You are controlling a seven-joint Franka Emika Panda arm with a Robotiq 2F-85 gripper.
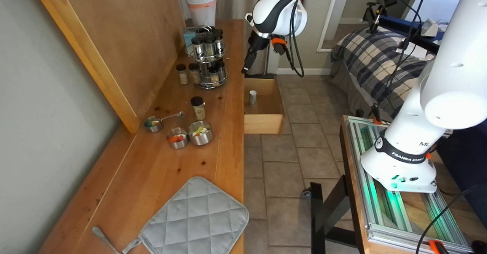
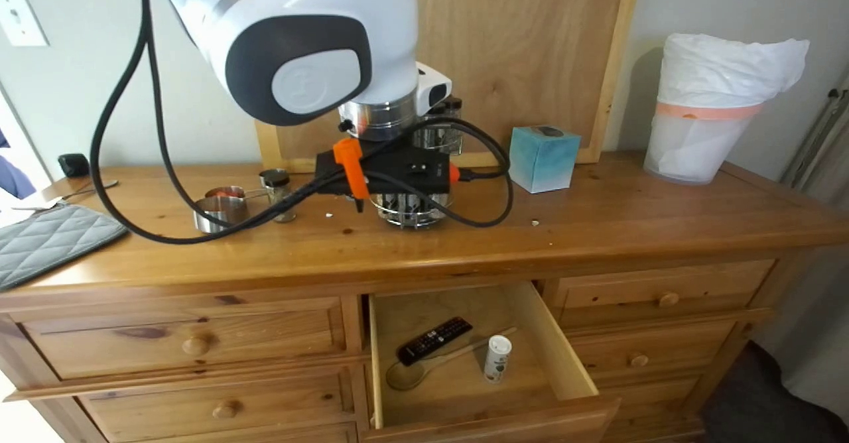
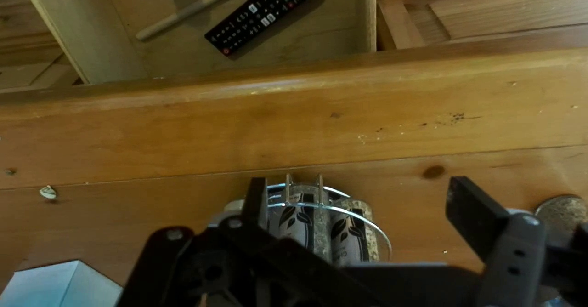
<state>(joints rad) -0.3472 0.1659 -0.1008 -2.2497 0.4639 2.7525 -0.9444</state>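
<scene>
Gripper (image 3: 358, 183) hangs in front of the spice rack (image 1: 209, 59), apart from it; its 2 fingers (image 3: 477, 219) are spread wide apart, w/ part of the rack showing btwn them in the wrist view. Rack = 2-tier chrome wire, upright on the dresser (image 2: 623, 211), both tiers loaded w/ blk-capped jars (image 1: 209, 48); leaf-print labels (image 3: 347, 233) show on 2 of these in wrist view. Wood panel (image 2: 524, 58) stands behind rack. Teal & white tissue box (image 2: 544, 158) sits R of rack in an exterior view; white-lined bin (image 2: 686, 148) is farther R of it. 1 loose jar (image 1: 182, 76) stands just beside rack, on its panel side; 1 blk-lidded bottle (image 1: 198, 111) stands near rack, on the side away from bin. Past that bottle, farther from rack, are 3 metal cups (image 1: 202, 139) w/ small pcs inside, some red-orange, some yellow-green; 1 cup is long-handled. Gray quilted pot holder (image 1: 198, 219) lies flat, well apart from rack, beyond the cups. Drawer (image 2: 567, 357) is pulled out in front of & below rack. In it, lower than rack: blk remote (image 2: 434, 341), wooden spoon (image 2: 457, 353) lying beside it, & white canister (image 2: 497, 360), standing. In an exterior view, remote is about straight below rack, canister R of rack; can't tell if spoon touches remote. White arm (image 2: 385, 32) is above & in front of rack, orange strap (image 2: 350, 164) at its wrist, blk cables (image 2: 97, 151) looping L of rack in an exterior view. Plaid bed (image 1: 374, 62) is well apart from rack, across tile floor (image 1: 281, 174).
</scene>
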